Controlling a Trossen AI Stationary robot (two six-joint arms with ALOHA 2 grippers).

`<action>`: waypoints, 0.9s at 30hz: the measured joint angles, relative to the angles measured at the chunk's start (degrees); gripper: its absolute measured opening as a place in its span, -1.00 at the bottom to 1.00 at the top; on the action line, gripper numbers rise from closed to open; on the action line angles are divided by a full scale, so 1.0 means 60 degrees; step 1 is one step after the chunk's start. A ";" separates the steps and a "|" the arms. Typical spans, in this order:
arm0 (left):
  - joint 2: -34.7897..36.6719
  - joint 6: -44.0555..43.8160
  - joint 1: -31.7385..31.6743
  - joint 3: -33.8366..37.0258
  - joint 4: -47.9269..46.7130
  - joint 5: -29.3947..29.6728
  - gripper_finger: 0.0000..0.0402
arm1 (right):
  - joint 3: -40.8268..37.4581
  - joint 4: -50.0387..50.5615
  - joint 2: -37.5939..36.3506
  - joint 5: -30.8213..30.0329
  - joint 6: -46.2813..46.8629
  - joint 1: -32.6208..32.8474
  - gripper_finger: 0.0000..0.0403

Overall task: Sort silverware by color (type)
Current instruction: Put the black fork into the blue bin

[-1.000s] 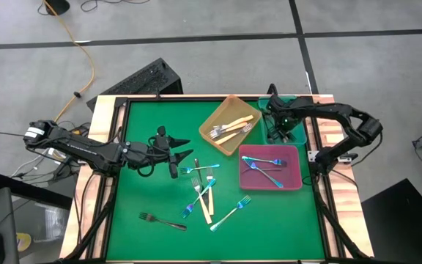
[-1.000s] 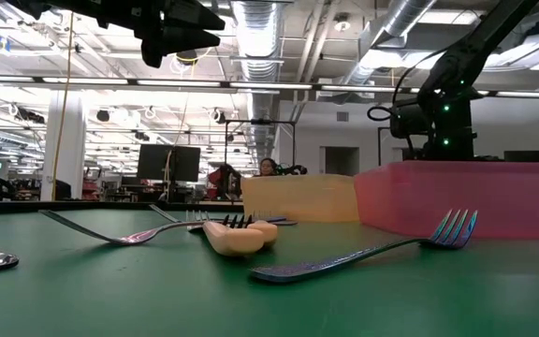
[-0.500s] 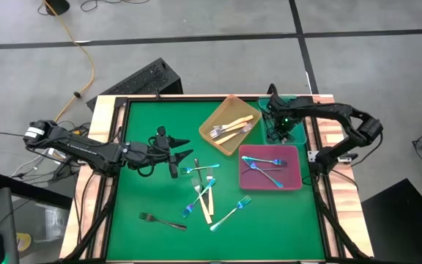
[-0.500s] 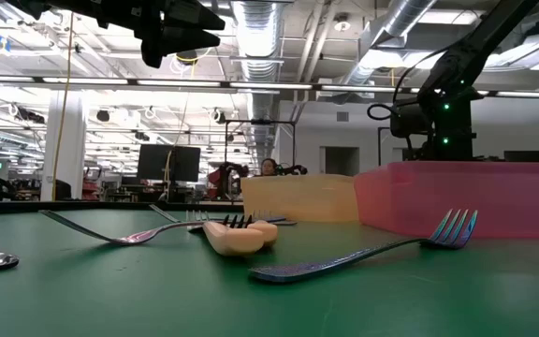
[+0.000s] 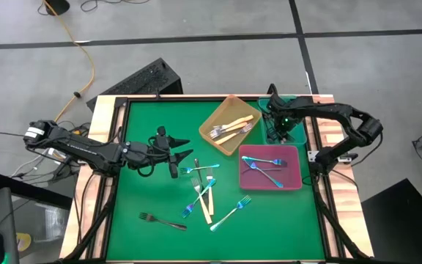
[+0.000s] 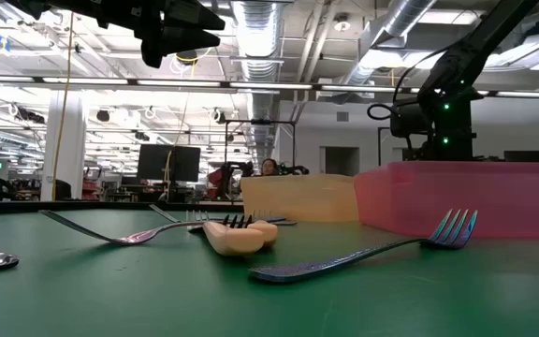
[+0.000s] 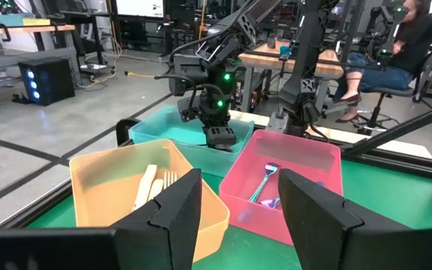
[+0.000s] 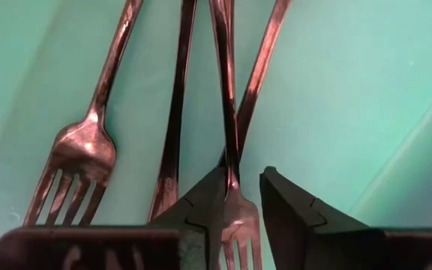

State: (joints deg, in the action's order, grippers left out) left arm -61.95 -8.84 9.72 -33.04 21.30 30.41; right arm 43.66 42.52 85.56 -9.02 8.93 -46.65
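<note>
My right gripper low in teal tray, jaws parted round black fork. Left gripper open, hovering mid-table.

Both arms are matte black, built of slender jointed links. The left arm carries a white band at its 9 o'clock end. The right arm shows small green indicator lights near its wrist. Each claw has two angular, wedge-shaped black fingers.
</note>
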 joint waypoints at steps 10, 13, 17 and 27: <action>0.0000 0.0000 0.0000 0.0000 0.0000 0.0004 -0.19 | 0.0000 -0.0058 0.0007 0.0008 -0.0219 0.0000 -0.44; 0.0000 0.0000 0.0000 0.0000 -0.0001 0.0004 -0.19 | -0.0004 -0.0064 -0.0002 0.0015 -0.0314 0.0000 -0.43; 0.0000 0.0002 0.0000 0.0000 0.0000 0.0004 -0.19 | -0.0001 -0.0066 -0.0007 0.0023 -0.0330 0.0000 -0.43; 0.0000 0.0003 0.0000 0.0000 -0.0004 0.0003 -0.19 | 0.0005 -0.0015 -0.0011 0.0074 -0.0492 0.0011 -0.43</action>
State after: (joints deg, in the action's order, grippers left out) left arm -61.95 -8.82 9.72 -33.04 21.28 30.43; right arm 43.69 42.44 85.49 -8.58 5.98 -46.59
